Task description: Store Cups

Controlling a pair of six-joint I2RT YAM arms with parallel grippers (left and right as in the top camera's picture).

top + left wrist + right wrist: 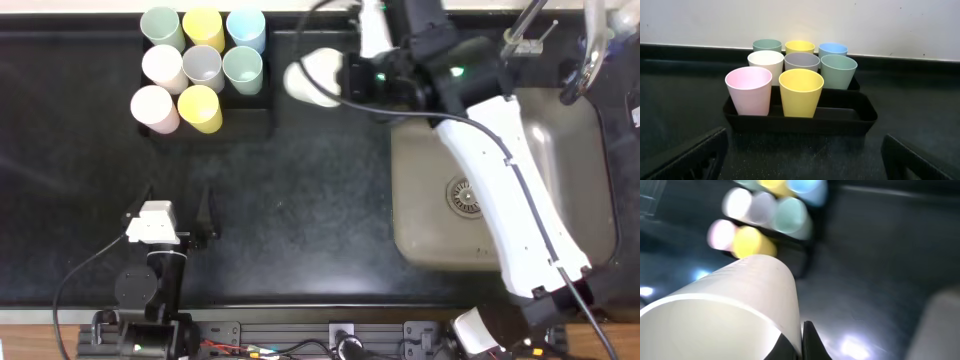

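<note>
Pinching white cup (310,78), seemingly by its wall, with right gripper (345,78), right of black tray (255,122); with left gripper (177,200) spread wide, nearer.

Black worktop with a steel sink, set against a pale wall.

A dark, finely speckled countertop (300,200) spans the top view, and a stainless steel sink (420,220) is sunk into its right side, with a round drain (463,196) in the basin floor. Curved chrome metalwork (592,45) at the sink's far corner is probably a tap, though it is hard to make out. In the left wrist view a plain off-white wall (800,20) rises behind the counter, and a low black upstand (680,50) runs along where the two meet. A wood-coloured strip (30,330) edges the near side of the counter. Soft overhead light leaves pale glare patches (855,345) on the dark surface.
</note>
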